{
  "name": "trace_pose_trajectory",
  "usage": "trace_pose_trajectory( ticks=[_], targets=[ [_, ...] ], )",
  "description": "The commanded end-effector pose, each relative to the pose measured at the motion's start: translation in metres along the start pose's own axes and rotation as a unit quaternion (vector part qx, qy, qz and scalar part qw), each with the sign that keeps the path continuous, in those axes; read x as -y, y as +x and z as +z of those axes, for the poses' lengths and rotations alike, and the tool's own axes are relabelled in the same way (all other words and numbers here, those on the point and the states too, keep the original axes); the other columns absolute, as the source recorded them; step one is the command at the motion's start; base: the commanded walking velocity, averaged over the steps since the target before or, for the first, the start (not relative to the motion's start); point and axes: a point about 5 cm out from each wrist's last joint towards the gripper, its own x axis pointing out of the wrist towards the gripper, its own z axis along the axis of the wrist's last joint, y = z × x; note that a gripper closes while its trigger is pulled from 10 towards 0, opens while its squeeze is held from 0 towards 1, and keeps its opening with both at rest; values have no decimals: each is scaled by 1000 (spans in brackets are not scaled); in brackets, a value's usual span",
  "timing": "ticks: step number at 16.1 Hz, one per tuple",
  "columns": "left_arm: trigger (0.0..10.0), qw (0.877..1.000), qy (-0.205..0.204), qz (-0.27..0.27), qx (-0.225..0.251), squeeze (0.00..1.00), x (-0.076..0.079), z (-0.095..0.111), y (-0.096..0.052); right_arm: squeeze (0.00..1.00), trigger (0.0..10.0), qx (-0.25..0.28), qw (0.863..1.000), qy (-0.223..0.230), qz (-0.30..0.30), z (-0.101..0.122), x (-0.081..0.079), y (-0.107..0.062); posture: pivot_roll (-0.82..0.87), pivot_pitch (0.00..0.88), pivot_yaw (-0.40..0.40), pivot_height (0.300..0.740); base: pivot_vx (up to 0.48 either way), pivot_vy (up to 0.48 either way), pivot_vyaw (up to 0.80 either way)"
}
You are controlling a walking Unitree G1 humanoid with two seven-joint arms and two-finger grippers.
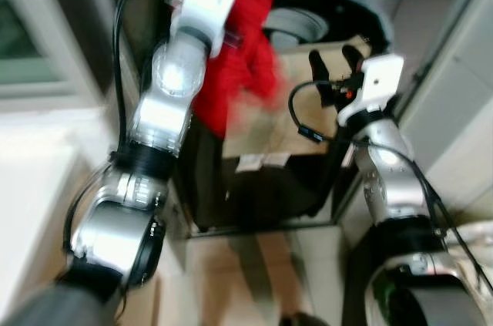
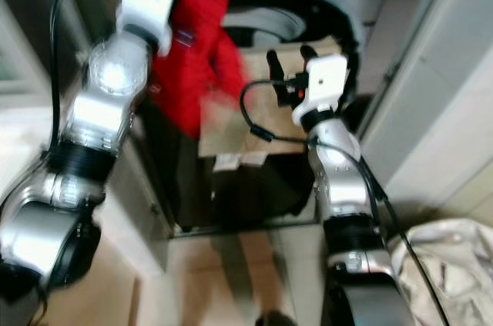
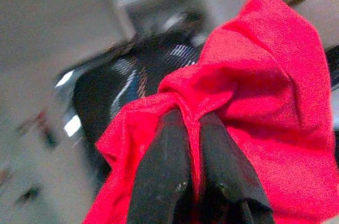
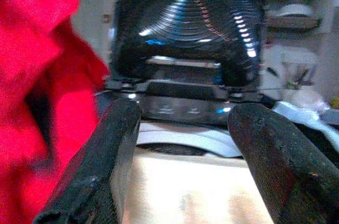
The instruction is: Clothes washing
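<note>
The washer [image 1: 323, 2] sits at the top centre of the head views, its dark lid [image 4: 185, 28] raised upright and its pale rim below it. In front of it lies a tan cardboard box [image 1: 285, 110], its flat top reaching the washer's rim, with a dark gap under the box towards the frame's middle. A white panel [image 1: 462, 110] closes the right side of the frame and a pale wall with a window edge [image 1: 38, 72] closes the left, so the room for moving is a narrow lane between them. Tiled floor [image 1: 231, 280] shows at the bottom centre.

The left gripper [image 3: 193, 166] is raised at the upper centre-left, its two black fingers pressed together and pinching a bunch of the red cloth [image 1: 246, 56]. The cloth hangs down from that pinch over the box's left edge, just left of the washer.

The right gripper [image 1: 333, 60] is held up at the centre right, over the box and short of the washer, fingers spread wide with nothing between them.

A pale crumpled cloth [image 2: 447, 264] lies at the lower right of the frame.
</note>
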Motion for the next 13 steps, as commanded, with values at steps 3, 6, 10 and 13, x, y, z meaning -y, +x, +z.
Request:
trace_pose_trajectory(
  ticks=[3, 6, 10, 13],
  targets=[
    [0, 1000, 28, -8, 11, 0, -17, 18, 28, 0, 10000, 60, 998, -18, -31, 31, 7, 14, -98, 0, 33, 740, 455, 0, 0],
    [0, 998, 64, 0, -14, 0, -33, 26, 48, 0, 10000, 145, 986, -71, -44, 81, 17, 38, -128, 0, 64, 740, 454, 0, 0],
    [0, 996, 67, -37, -42, 0, -19, 25, 55, 0, 10000, 158, 983, -72, -54, 85, 13, 35, -155, 0, 88, 740, 458, 0, 0],
    [0, 995, 79, -57, -30, 0, -5, 39, 62, 0, 10000, 146, 986, -66, -53, 76, 7, 28, -176, 0, 111, 740, 435, -80, 0]
  ],
)
